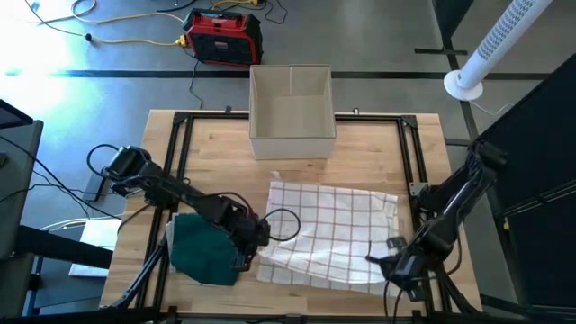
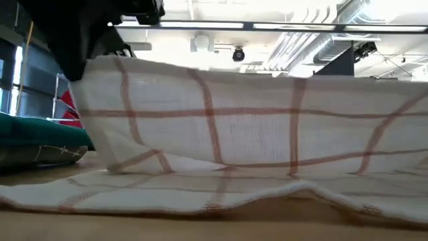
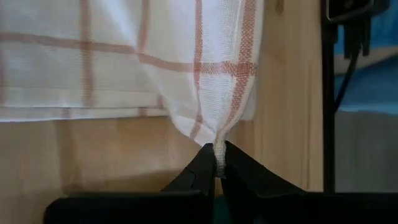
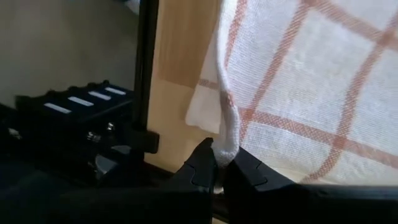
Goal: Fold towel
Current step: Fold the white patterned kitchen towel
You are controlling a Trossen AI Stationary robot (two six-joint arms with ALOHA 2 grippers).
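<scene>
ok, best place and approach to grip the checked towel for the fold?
By its two near corners, as now: the left gripper and right gripper are each shut on a bunched corner of the checked towel. Come from the table's front edge; the corners there are held, and the far edge lies flat toward the box.

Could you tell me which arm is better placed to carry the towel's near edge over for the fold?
Neither alone: left gripper and right gripper each pinch a near corner of the checked towel, so both should likely lift together.

A wooden tabletop [image 1: 216, 153] with a black metal frame [image 1: 178, 144]. An open beige box [image 1: 291, 110] sits at its far edge. A dark green cloth [image 1: 202, 252] lies near the left front. A red and black case [image 1: 222, 36] and yellow cable [image 1: 126, 40] rest on the floor beyond.
</scene>
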